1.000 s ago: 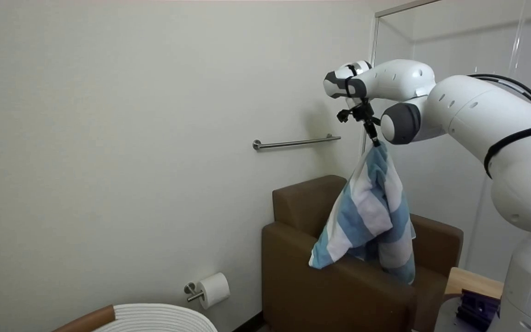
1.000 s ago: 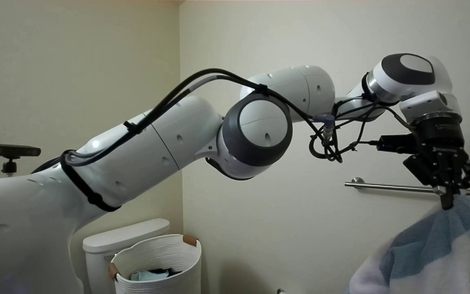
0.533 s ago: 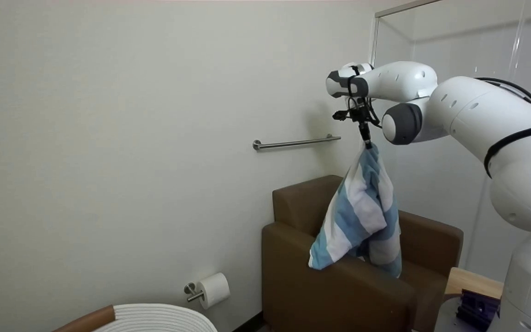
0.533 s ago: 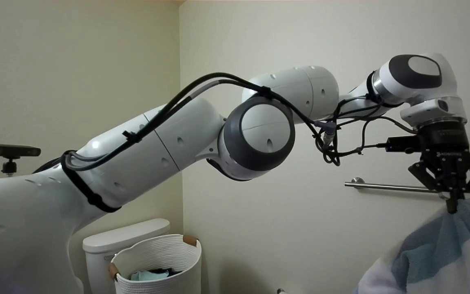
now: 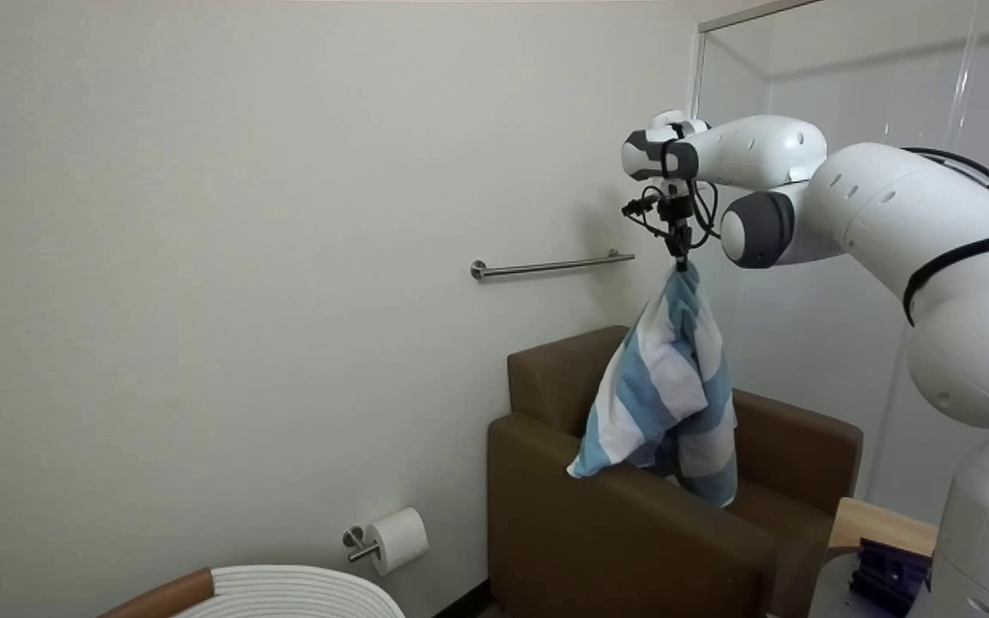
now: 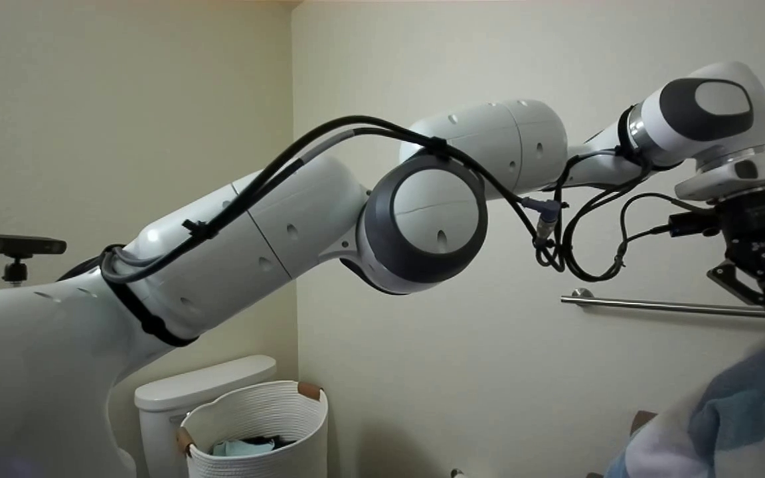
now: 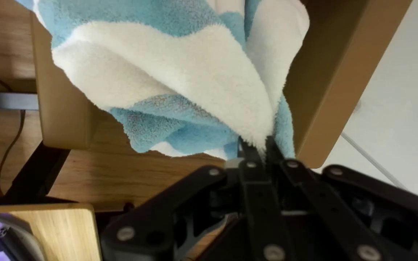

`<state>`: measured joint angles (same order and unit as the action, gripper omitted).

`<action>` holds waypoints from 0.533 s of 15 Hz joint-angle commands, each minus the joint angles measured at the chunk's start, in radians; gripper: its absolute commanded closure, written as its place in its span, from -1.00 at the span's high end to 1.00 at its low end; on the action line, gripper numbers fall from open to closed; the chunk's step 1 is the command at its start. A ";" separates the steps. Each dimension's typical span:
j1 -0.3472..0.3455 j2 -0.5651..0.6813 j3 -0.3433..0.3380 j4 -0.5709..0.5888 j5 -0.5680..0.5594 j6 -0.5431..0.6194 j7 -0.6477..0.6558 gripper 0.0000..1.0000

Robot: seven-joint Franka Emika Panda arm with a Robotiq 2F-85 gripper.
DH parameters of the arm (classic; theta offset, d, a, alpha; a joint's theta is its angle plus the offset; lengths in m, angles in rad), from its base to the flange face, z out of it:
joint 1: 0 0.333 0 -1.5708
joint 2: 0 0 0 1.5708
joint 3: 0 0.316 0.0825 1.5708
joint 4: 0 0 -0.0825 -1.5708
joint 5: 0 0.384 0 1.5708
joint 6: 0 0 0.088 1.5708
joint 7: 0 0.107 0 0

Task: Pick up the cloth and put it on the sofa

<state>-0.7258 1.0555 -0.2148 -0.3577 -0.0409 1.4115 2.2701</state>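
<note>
Cloth (image 5: 664,378) with broad light-blue and white stripes hangs from the gripper (image 7: 258,144), whose fingers (image 7: 252,174) are clenched on a gathered peak of it; in the wrist view, fabric partly covers their tips. It is over the sofa (image 5: 615,549), off the left edge of the table (image 5: 885,525) as seen in an exterior view. One striped tip overlaps the near armrest (image 5: 692,519) there; whether it touches, I cannot tell, nor whether the lower folds reach the seat (image 5: 791,515). The wrist view shows the sofa beyond the table's rounded corner, largely hidden by the cloth, which is cut off along the top. In an exterior view, gripper and cloth run off the right side, and a brown scrap (image 6: 642,420) beside the cloth is too small to name. A dark device (image 5: 889,577) just beside the table's near edge is too dim to identify. Well apart from the table's left edge, a curve of the basket (image 5: 288,588) shows; in an exterior view its pale-blue and dark contents (image 6: 244,448) are hard to make out.
</note>
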 commanded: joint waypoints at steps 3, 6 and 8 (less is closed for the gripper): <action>-0.022 0.002 0.003 -0.002 0.014 0.152 0.188 -0.86; -0.023 0.012 0.001 -0.009 0.008 0.193 0.260 -0.86; -0.023 0.017 -0.001 -0.011 0.004 0.215 0.303 -0.86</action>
<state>-0.7431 1.0845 -0.2142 -0.3595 -0.0410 1.5785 2.4993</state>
